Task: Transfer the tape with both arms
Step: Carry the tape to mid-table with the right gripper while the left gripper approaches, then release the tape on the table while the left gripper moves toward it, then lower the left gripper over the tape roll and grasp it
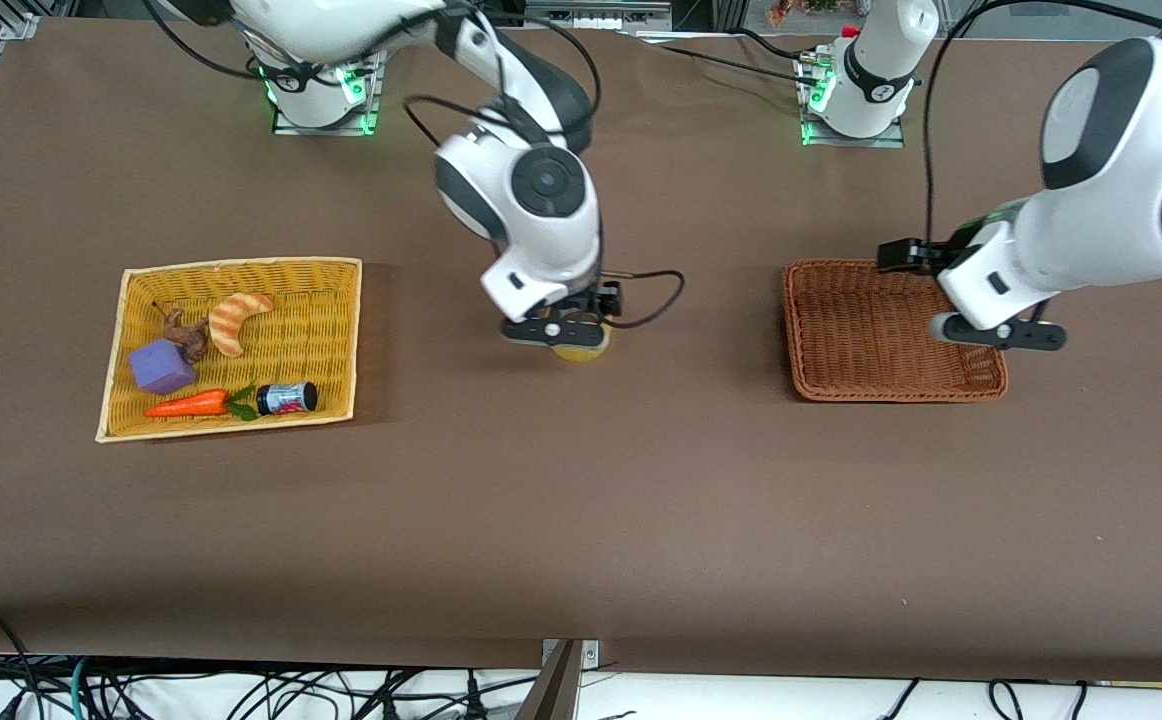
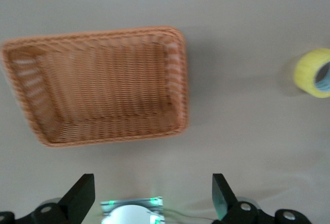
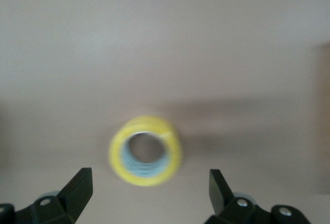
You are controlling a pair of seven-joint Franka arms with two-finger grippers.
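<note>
The tape [image 1: 581, 350], a yellowish roll with a pale core, lies flat on the brown table at its middle, mostly hidden under my right hand in the front view. My right gripper [image 1: 559, 330] hangs high over it, open and empty. In the right wrist view the tape [image 3: 146, 150] lies on the table between and ahead of the spread fingers [image 3: 77, 189]. My left gripper [image 1: 999, 335] is open and empty over the brown wicker basket [image 1: 841, 385]. The left wrist view shows the basket [image 2: 175, 80] and the tape [image 2: 312, 73] farther off.
A yellow wicker tray [image 1: 341, 340] toward the right arm's end holds a striped croissant toy [image 1: 237, 321], a purple block [image 1: 161, 367], a toy carrot [image 1: 191, 404], a small dark jar [image 1: 287, 398] and a brown piece [image 1: 184, 333].
</note>
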